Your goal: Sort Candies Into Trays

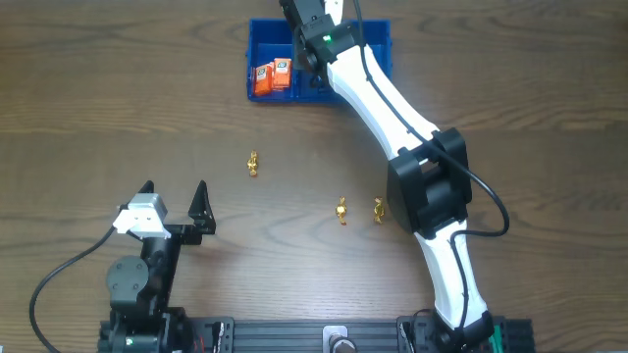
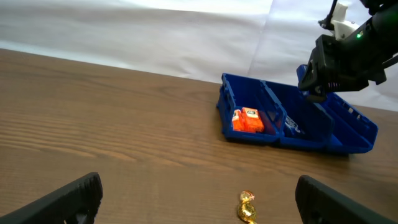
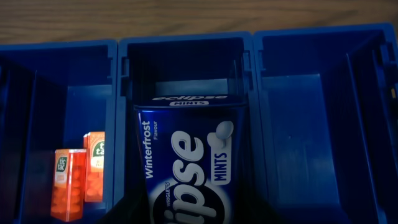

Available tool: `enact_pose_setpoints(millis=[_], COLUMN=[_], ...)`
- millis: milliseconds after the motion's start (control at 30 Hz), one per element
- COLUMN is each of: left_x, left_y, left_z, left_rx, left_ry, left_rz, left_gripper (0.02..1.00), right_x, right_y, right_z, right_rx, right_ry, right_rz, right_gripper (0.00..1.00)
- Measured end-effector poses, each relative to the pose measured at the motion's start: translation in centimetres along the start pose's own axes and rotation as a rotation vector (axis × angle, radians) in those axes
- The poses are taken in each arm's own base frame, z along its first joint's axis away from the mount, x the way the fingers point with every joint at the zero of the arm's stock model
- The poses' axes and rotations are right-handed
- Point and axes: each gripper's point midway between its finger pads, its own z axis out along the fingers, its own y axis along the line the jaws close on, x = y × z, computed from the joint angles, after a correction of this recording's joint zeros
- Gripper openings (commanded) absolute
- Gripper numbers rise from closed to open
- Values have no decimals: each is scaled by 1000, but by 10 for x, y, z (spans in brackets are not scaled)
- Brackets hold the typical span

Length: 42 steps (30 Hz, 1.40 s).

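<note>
A blue tray point(image 1: 381, 51) with three compartments stands at the far middle of the table. Two orange candy boxes point(image 1: 271, 76) lie in its left compartment point(image 3: 78, 171). My right gripper point(image 1: 314, 47) hangs over the tray, shut on a dark blue mint tin point(image 3: 186, 168) that sits over the middle compartment point(image 3: 186, 68). Three gold wrapped candies lie on the table: one point(image 1: 254, 164) left of centre, two point(image 1: 341, 211) point(image 1: 378, 209) near the right arm. My left gripper point(image 1: 175, 193) rests open near the front left, holding nothing.
The tray's right compartment point(image 3: 305, 124) holds nothing. The right arm's white links point(image 1: 388, 98) stretch diagonally over the table's right half. A gold candy point(image 2: 247, 207) lies just ahead of the left gripper, on bare brown wood.
</note>
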Motion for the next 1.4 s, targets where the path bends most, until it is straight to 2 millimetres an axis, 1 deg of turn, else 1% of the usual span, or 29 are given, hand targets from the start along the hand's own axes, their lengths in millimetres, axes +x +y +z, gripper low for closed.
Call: enact_pose_setpoints(millis=[67, 100, 133, 167, 400, 500, 533, 600, 633, 733, 767, 800, 867, 900, 967, 1033, 1167, 1200, 1300, 1400], left_x=[0, 0, 0, 0, 0, 0, 0, 0, 0, 0, 0, 0, 0, 0, 0, 0, 0, 0, 0, 0], left_y=[0, 0, 0, 0, 0, 0, 0, 0, 0, 0, 0, 0, 0, 0, 0, 0, 0, 0, 0, 0], left_z=[0, 0, 0, 0, 0, 0, 0, 0, 0, 0, 0, 0, 0, 0, 0, 0, 0, 0, 0, 0], left_rx=[0, 0, 0, 0, 0, 0, 0, 0, 0, 0, 0, 0, 0, 0, 0, 0, 0, 0, 0, 0], left_ry=[0, 0, 0, 0, 0, 0, 0, 0, 0, 0, 0, 0, 0, 0, 0, 0, 0, 0, 0, 0], left_rz=[0, 0, 0, 0, 0, 0, 0, 0, 0, 0, 0, 0, 0, 0, 0, 0, 0, 0, 0, 0], left_gripper=[998, 998, 998, 998, 998, 998, 998, 998, 998, 998, 998, 996, 998, 996, 998, 996, 998, 998, 996, 998], right_x=[0, 0, 0, 0, -6, -1, 4, 11, 14, 26, 33, 40, 54, 73, 94, 125, 172, 181, 198, 207], right_y=[0, -1, -1, -1, 7, 11, 13, 17, 22, 41, 51, 59, 74, 87, 95, 99, 106, 108, 116, 124], right_z=[0, 0, 0, 0, -2, -6, -11, -25, -38, -83, -102, -115, -129, -133, -126, -112, -85, -79, -64, -56], right_rx=[2, 3, 5, 6, -3, -5, -1, -2, -8, -43, -64, -84, -117, -139, -153, -152, -137, -139, -152, -168], right_ry=[-2, -2, -2, -3, -37, -30, -16, 0, 5, 12, 15, 22, 32, 61, 92, 152, 257, 278, 320, 340], right_rz=[0, -6, -8, -7, -11, -26, -42, -67, -84, -138, -160, -175, -193, -213, -223, -239, -248, -245, -224, -204], right_gripper=[542, 695, 812, 831, 860, 895, 899, 906, 908, 912, 915, 915, 915, 915, 910, 910, 899, 893, 875, 862])
